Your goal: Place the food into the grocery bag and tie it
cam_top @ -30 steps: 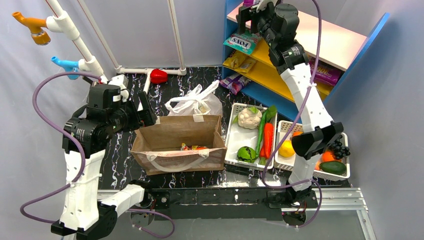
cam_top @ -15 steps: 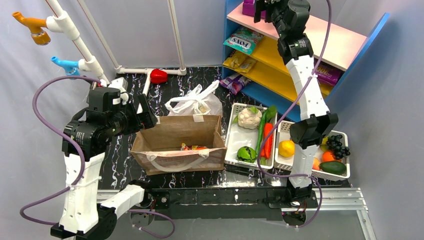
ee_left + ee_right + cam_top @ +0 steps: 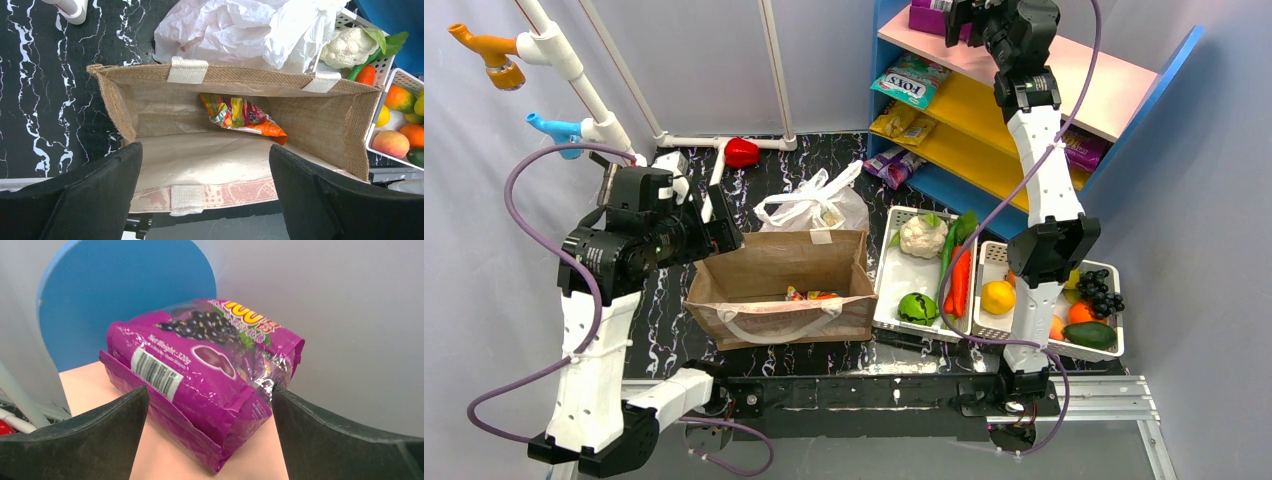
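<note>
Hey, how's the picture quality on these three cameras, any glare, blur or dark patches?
Top external: evenly lit and sharp, no obvious glare. Left wrist: crisp inside the brown bag, while the white plastic bag runs very bright. Right wrist: glossy highlights on the purple packet, and the fingers in the foreground are dark with little detail.

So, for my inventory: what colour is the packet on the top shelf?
Purple; the packet shows best in the right wrist view.

The grocery bag [image 3: 240, 30] is white, the packet [image 3: 200, 385] purple, the table [image 3: 45, 100] black-marbled.
</note>
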